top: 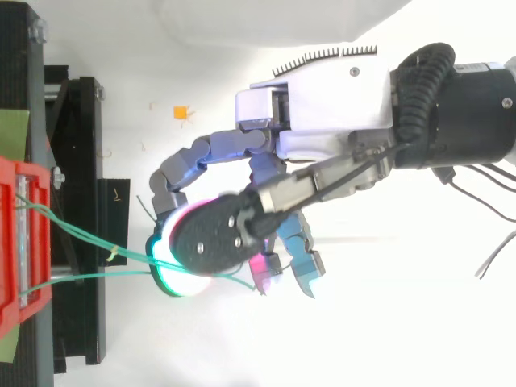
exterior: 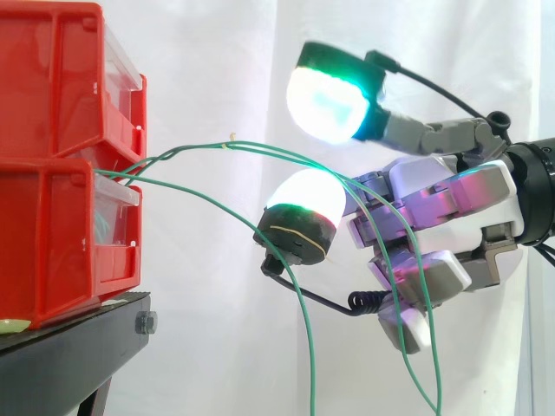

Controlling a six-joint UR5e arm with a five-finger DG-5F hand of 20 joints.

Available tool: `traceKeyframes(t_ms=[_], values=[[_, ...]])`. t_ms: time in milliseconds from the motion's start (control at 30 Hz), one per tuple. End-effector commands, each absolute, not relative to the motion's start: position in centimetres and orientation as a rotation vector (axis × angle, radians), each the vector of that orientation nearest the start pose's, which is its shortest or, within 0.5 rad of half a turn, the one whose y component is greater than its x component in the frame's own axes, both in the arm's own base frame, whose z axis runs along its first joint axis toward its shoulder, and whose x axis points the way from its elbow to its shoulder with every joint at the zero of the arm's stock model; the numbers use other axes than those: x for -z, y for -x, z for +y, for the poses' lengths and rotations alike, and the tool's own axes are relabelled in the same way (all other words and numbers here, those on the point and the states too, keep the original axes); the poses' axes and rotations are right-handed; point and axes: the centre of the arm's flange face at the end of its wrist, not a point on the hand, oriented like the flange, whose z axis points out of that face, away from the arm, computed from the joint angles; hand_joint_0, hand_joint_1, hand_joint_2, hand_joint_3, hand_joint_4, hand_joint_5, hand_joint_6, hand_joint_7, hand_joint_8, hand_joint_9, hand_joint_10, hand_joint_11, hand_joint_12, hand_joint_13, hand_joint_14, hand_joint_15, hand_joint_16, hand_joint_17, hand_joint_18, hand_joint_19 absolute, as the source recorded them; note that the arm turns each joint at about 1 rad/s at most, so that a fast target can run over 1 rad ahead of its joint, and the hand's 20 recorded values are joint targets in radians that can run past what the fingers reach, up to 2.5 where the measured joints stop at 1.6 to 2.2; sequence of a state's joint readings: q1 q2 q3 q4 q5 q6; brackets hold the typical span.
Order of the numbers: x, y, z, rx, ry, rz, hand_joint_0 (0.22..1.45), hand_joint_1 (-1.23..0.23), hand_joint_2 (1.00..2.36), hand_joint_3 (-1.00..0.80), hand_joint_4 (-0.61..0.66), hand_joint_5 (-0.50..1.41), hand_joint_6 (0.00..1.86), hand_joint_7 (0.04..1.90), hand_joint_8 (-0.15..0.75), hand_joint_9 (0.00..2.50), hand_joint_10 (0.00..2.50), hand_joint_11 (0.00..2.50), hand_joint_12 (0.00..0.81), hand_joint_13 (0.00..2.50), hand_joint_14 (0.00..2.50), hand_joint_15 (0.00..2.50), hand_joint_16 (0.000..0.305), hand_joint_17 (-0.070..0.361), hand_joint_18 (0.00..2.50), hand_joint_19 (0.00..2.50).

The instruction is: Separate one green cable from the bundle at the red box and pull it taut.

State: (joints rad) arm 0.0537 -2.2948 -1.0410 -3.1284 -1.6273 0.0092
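Coming in from the right, my hand [exterior: 451, 204] is partly open. The cyan pad [exterior: 329, 95] sits high and the white pad [exterior: 303, 204] sits lower, well apart from it, with nothing pinched between them. My other fingers [exterior: 416, 217] are bent in toward the palm. Three green cables [exterior: 260, 152] leave the stacked red bins [exterior: 52, 95] on the black stand [exterior: 69, 347]. Two of them, joined by a small pale tie [exterior: 227, 146], run through the gap between the two pads and hang slack in front of the bent fingers. The third cable [exterior: 217, 208] drops away below the white pad. From above, the cables reach from the bins to my pads.
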Motion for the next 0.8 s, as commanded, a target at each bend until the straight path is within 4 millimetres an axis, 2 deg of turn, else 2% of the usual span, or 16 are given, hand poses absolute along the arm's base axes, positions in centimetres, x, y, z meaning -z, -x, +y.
traceKeyframes(t_ms=[0,200,533,600,667,767], values=[[-28.9,-75.2,-8.82,-1.206,-1.307,1.411,0.67,-0.59,1.0,-0.5,0.02,0.15,0.5,1.22,0.135,1.93,0.0,0.05,0.41,1.29,0.01,0.42,0.046,0.103,0.93,0.55],[-28.89,-75.19,-8.85,-1.203,-1.311,1.409,0.78,-0.78,1.0,-0.5,0.0,0.15,0.5,1.21,0.151,1.92,0.0,0.05,0.411,1.27,0.01,0.44,0.044,0.099,0.94,0.58],[-28.81,-75.16,-8.85,-1.203,-1.312,1.41,0.8,-0.98,1.01,-0.41,-0.06,0.15,0.5,1.23,0.17,1.87,0.0,0.09,0.413,1.25,0.01,0.45,0.044,0.1,0.91,0.58],[-28.81,-75.16,-8.85,-1.203,-1.312,1.41,0.79,-1.09,1.0,-0.45,-0.04,0.14,0.5,1.23,0.193,1.8,0.0,0.1,0.412,1.22,0.01,0.46,0.045,0.102,0.91,0.56],[-28.83,-75.18,-8.85,-1.203,-1.311,1.409,0.79,-1.14,1.0,-0.48,-0.04,0.14,0.5,1.24,0.222,1.78,0.0,0.13,0.408,1.19,0.01,0.46,0.047,0.105,0.9,0.55],[-28.83,-75.18,-8.85,-1.203,-1.311,1.409,0.76,-1.19,1.0,-0.5,0.06,0.11,0.5,1.35,0.272,1.66,0.01,0.19,0.427,1.14,0.02,0.49,0.054,0.122,0.87,0.53]])
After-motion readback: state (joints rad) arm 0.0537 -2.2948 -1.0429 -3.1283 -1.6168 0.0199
